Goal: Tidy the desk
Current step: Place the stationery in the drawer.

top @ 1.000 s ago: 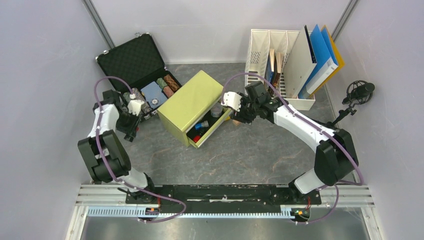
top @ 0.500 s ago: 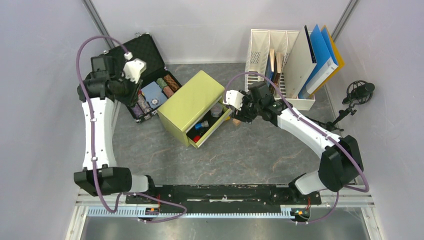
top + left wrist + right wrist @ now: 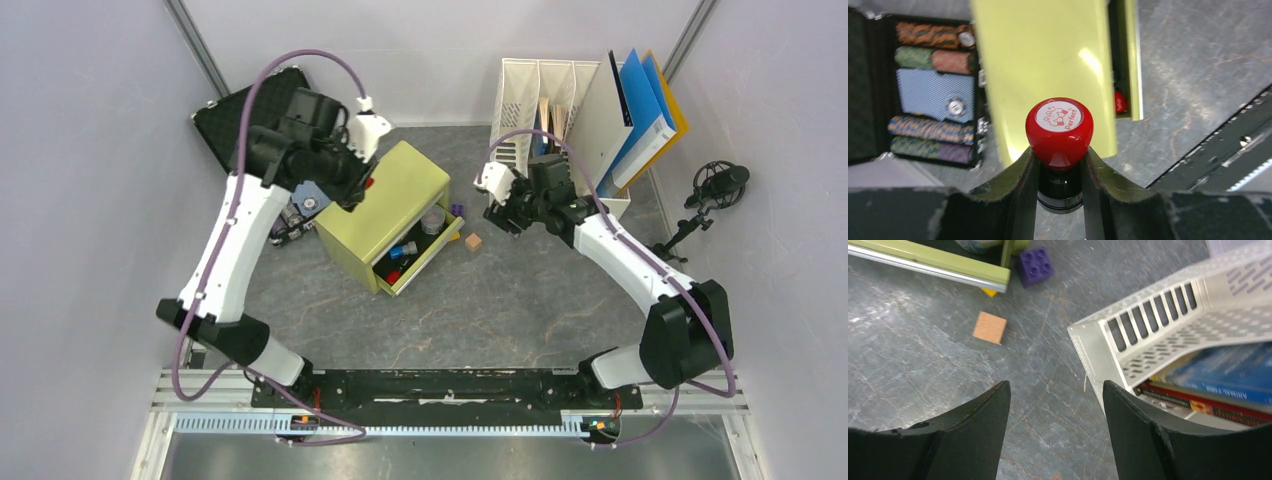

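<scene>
Presently my left pincer (image 3: 1059, 155) is closed partway on a red-knobbed stamp (image 3: 1059, 125) above the yellow-green cabinet (image 3: 1043, 50); my right pincer (image 3: 1055, 390) gapes empty over the worktop (image 3: 923, 350) beneath. I judge the narrow neck-hold may let the stamp drop.

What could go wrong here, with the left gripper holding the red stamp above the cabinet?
The left gripper pinches the stamp only at its black neck; it might slip and fall onto the yellow-green cabinet. The open right gripper hangs close to the white file rack and could bump its corner.
</scene>
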### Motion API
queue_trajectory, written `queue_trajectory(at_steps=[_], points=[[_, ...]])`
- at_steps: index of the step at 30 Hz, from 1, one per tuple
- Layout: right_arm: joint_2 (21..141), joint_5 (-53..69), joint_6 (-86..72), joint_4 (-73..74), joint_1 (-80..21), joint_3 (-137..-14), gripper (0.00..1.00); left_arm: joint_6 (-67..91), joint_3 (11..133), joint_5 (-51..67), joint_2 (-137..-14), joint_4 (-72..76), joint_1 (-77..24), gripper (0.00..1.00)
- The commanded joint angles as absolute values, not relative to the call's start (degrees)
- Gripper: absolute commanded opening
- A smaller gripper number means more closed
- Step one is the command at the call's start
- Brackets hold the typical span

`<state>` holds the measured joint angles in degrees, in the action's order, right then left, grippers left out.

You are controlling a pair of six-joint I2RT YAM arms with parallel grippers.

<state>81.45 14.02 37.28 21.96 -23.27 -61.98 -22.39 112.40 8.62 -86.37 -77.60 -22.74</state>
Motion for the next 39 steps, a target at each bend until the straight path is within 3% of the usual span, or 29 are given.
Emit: queue_trajectory(at_steps=[1, 15, 23, 39], points=[[77.7, 17.7, 33.6, 17.4, -18.6, -59.6, 0.74, -14.7, 115.2, 11.8, -90.2, -76.0, -27.1, 0.32], [71.3, 19.6, 32.0, 12.4, -6.4, -51.1, 0.74, -5.8, 116.0, 8.4, -104.8, -66.0, -40.0, 0.35], [69.5, 22.6, 31.4, 8.6, -2.7, -45.1, 0.74, -3.2, 111.5, 7.3, -112.2, -65.4, -41.6, 0.36], [71.9, 28.5, 32.3, 9.5, -1.8, -43.9, 0.75, -5.6, 100.9, -10.1, -115.0, -53.0, -44.7, 0.36]])
